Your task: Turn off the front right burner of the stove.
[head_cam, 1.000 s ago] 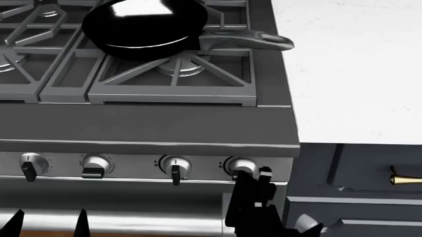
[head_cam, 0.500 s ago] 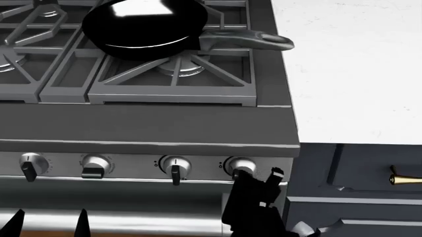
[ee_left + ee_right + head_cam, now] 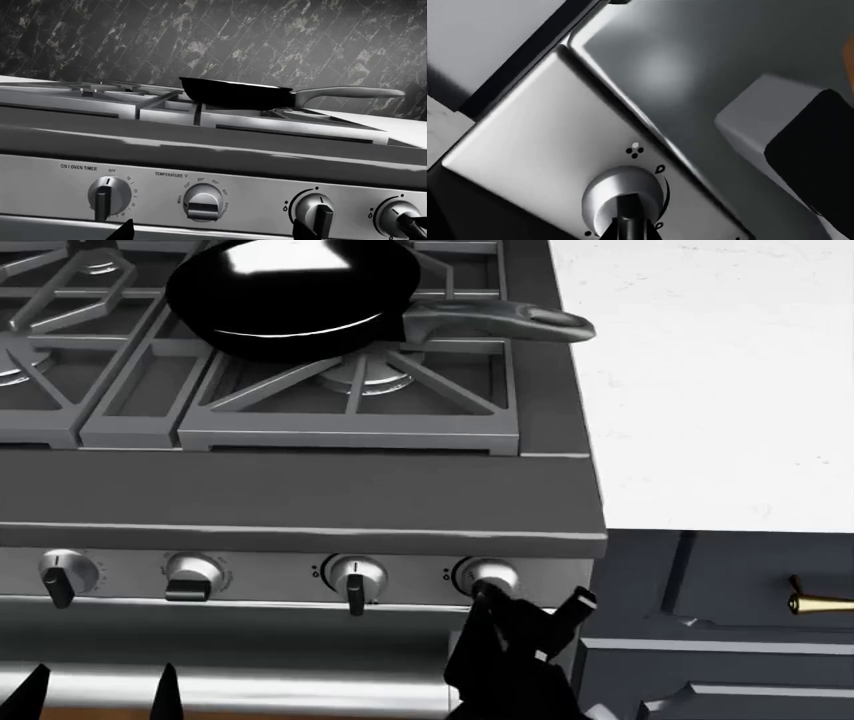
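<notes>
The stove (image 3: 294,490) fills the head view, and its front right burner (image 3: 363,377) shows partly under a black frying pan (image 3: 287,290). No flame shows there. My right gripper (image 3: 507,605) is at the rightmost knob (image 3: 487,575) on the front panel. In the right wrist view this gripper (image 3: 627,235) is shut on the black pointer of that knob (image 3: 620,195). The left gripper (image 3: 100,685) hangs open below the panel, holding nothing. In the left wrist view that gripper (image 3: 213,232) faces the temperature knob (image 3: 203,200).
A white counter (image 3: 707,380) lies right of the stove. Below it is a dark blue cabinet with a brass handle (image 3: 817,602). Three more knobs (image 3: 355,578) line the panel, and a steel bar handle (image 3: 307,690) runs beneath them. The pan's handle (image 3: 501,320) points right.
My right gripper has rolled clockwise at the rightmost knob. Its upper right corner has swung right and down. The left gripper, pan and other knobs are as before.
</notes>
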Controlling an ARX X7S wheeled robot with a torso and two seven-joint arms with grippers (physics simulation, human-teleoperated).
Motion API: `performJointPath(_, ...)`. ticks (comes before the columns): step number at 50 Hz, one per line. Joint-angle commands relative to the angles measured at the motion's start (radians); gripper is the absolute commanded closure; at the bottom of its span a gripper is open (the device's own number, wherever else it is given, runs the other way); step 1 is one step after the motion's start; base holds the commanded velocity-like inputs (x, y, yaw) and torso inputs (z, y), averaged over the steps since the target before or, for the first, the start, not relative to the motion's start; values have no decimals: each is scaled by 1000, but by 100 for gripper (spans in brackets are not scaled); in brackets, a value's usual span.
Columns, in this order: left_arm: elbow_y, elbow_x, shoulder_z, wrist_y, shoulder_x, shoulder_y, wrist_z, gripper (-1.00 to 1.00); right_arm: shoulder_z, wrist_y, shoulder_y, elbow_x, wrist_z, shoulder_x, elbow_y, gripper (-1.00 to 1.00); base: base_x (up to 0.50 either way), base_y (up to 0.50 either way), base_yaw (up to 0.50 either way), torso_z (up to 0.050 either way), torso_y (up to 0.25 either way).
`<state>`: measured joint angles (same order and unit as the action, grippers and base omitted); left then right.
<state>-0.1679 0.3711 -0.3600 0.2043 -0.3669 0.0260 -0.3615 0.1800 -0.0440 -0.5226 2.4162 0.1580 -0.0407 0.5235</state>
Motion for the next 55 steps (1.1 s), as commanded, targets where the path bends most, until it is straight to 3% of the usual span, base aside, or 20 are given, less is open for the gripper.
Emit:
performJointPath(1,-1,1,-2,-2,-2,-3,-1,-100,31,-31,-67,81,15,24,73,100,26,0,22,0,0)
performJointPath(55,4,4,-14,1,-8,-3,-9,-100,55,-43,-76,603,36,24,77,100,26,5,18,-2,0)
